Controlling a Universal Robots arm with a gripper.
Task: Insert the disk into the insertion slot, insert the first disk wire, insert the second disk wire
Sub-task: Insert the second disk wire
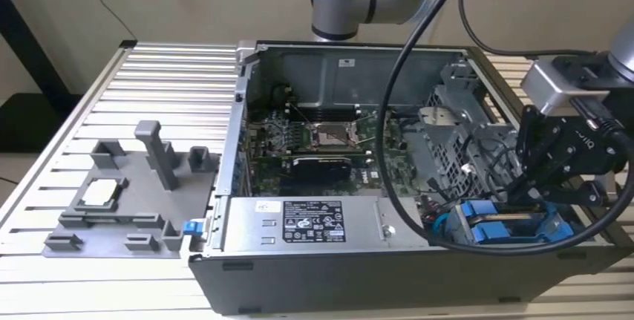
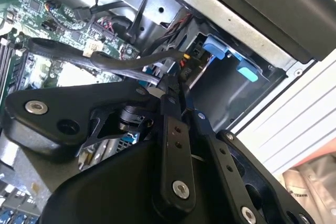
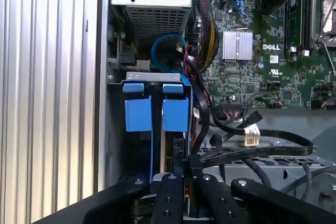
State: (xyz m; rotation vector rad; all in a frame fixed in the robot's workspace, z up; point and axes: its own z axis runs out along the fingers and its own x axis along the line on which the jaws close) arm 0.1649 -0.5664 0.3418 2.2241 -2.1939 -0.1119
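Exterior view: an open computer case [image 1: 297, 275] lies on a slatted metal worktop [image 1: 168, 75], with a circuit board [image 1: 327, 142] and a grey power box [image 1: 297, 223] inside. The robot's gripper [image 1: 530, 190] reaches down into the corner of the case at the exterior view's right.

The disk [image 1: 505, 223], in its bright blue carrier, already sits down inside the slot [image 3: 116, 140] of the metal drive cage in that corner. In the first wrist view its two blue clip tabs [image 3: 157, 108] stand level with the cage edge. By that, the first step looks done.

In both wrist views the fingers [image 3: 170, 198] are drawn close together. They appear to pinch the end of a flat black wire [image 3: 252, 153] right beside the disk's edge. The wire loops away from the fingers across the circuit board.

The pictures do not show whether the wire's plug is already pushed into the disk or only held against it. A bundle of red and black leads [image 3: 195, 114] runs down beside the blue tabs. Whether any of them is plugged into the disk cannot be seen. So the work stands at the wire steps, with neither wire confirmed as seated.
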